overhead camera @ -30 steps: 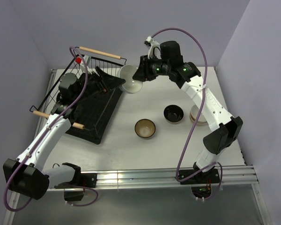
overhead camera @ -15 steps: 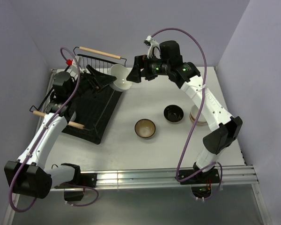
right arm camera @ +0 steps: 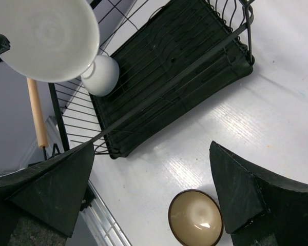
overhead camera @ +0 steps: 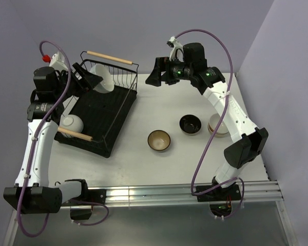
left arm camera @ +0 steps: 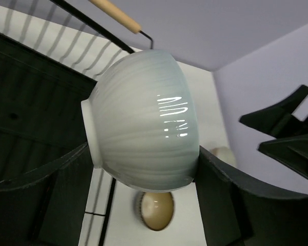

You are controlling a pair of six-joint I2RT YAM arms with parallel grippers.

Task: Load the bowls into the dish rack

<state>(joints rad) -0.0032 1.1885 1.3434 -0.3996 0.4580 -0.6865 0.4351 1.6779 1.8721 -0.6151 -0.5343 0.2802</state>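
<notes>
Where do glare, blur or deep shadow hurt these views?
Left wrist: striped glare on the held white bowl, which fills much of the frame; the left fingers beside it are dark with little detail. Right wrist: the right fingers are near-black silhouettes, and a small highlight sits in the brown bowl. Top external: even light, soft shadows, bright reflection only on the metal rail.

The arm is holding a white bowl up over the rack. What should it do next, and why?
Probably lower it gently. The left gripper holds the white bowl in the air over the dish rack, with bare tray underneath. A second white bowl already sits inside, and the right gripper is open and empty.
</notes>
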